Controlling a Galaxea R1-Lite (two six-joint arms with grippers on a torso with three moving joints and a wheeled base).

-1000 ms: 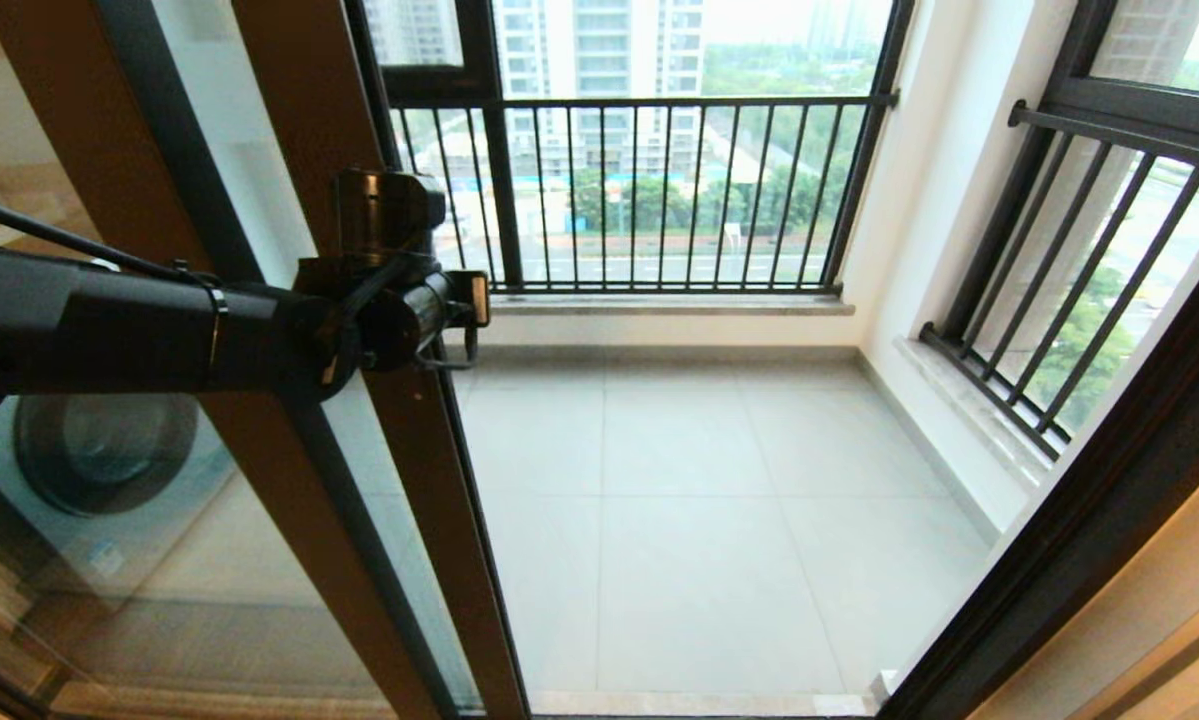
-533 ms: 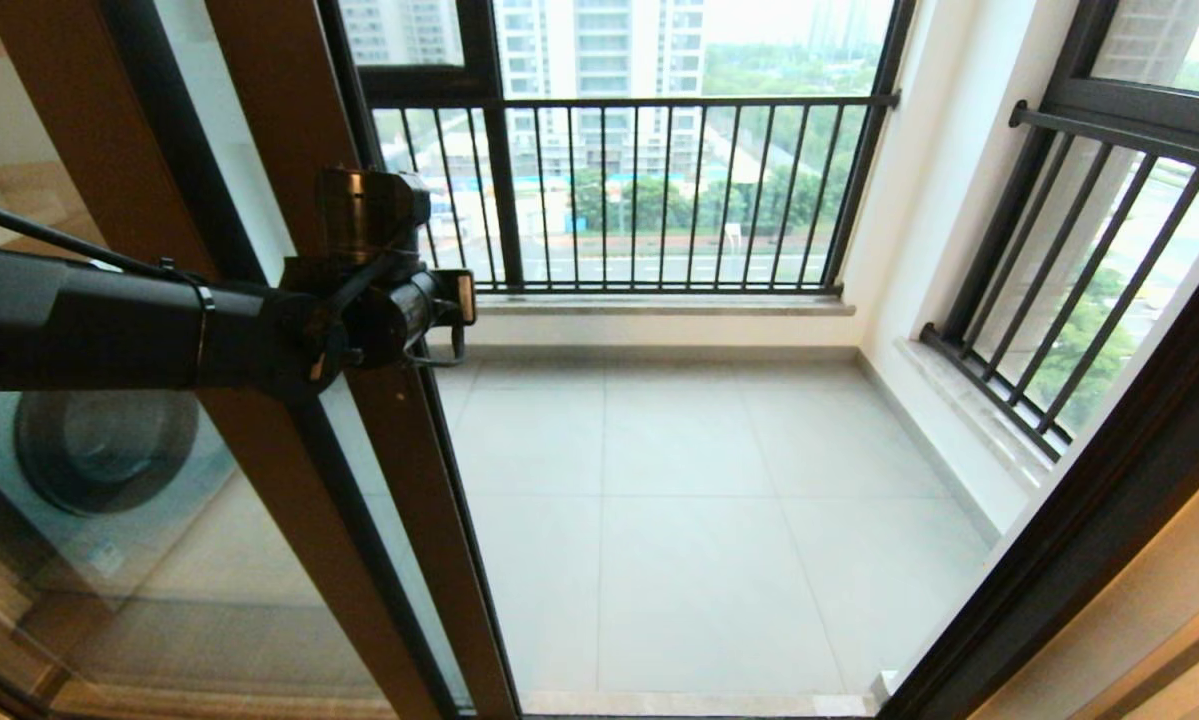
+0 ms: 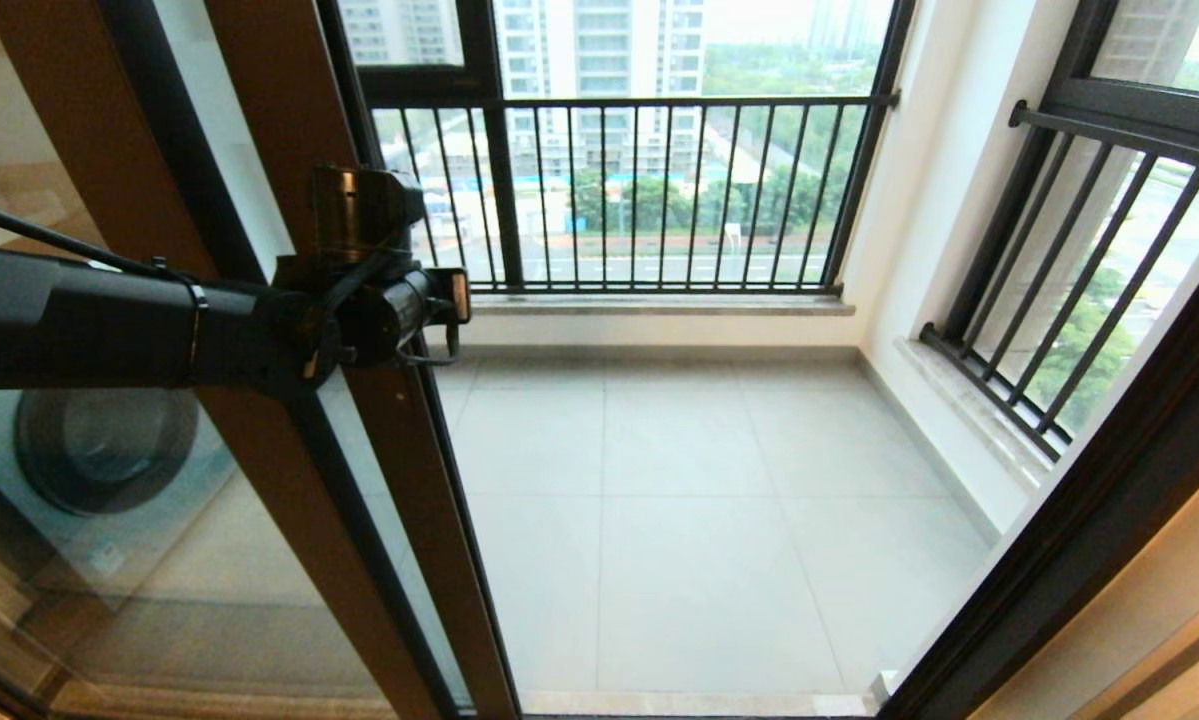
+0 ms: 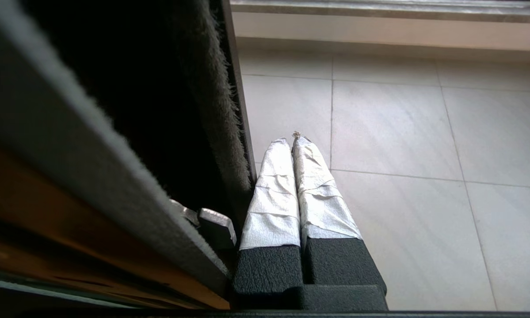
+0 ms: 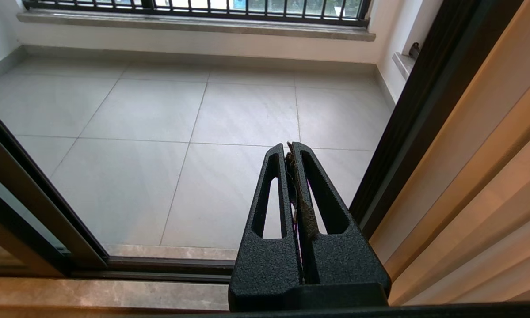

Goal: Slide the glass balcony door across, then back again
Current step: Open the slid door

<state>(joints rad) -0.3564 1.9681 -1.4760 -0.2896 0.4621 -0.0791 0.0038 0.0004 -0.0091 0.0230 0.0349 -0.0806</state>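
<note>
Door: the glass balcony door is seen pushed well to the robot's left, the doorway wide open.
Left gripper: taped fingers pressed together, laid flat against the door's leading edge.
Right gripper: pressed together, held low by the doorway's right frame, idle.
Risk: with nothing pinched, the fingers could slip off the brush-sealed edge, leaving the door stalled.

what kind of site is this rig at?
Likely a high-rise flat's enclosed balcony: barred railing windows overlook apartment towers, the floor is tiled, and a washing machine shows through the glass balcony door.
</note>
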